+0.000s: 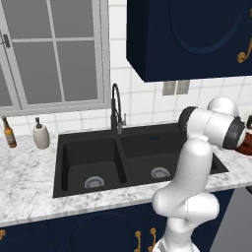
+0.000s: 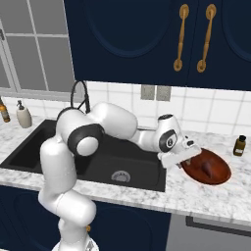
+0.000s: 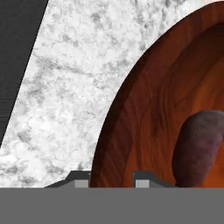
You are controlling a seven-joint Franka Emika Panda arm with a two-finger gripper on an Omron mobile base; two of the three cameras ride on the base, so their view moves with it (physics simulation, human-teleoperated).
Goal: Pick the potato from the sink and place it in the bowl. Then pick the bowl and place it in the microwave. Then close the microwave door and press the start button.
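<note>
On the marble counter (image 2: 206, 196) right of the sink (image 2: 103, 162), closest in the hand view: gripper (image 3: 113, 178) down at the near rim of the bowl (image 3: 144, 122), one fingertip (image 3: 80, 179) outside over marble, the other inside, jaws standing either side of the rim; cannot tell whether clamped on it. Just beyond, inside the bowl, potato (image 3: 199, 146) lying on the wood. Further back by the tiled wall, small brown bottle (image 2: 239, 145); far left beyond the sink, faucet (image 1: 116, 110) and soap dispenser (image 1: 41, 134).
</note>
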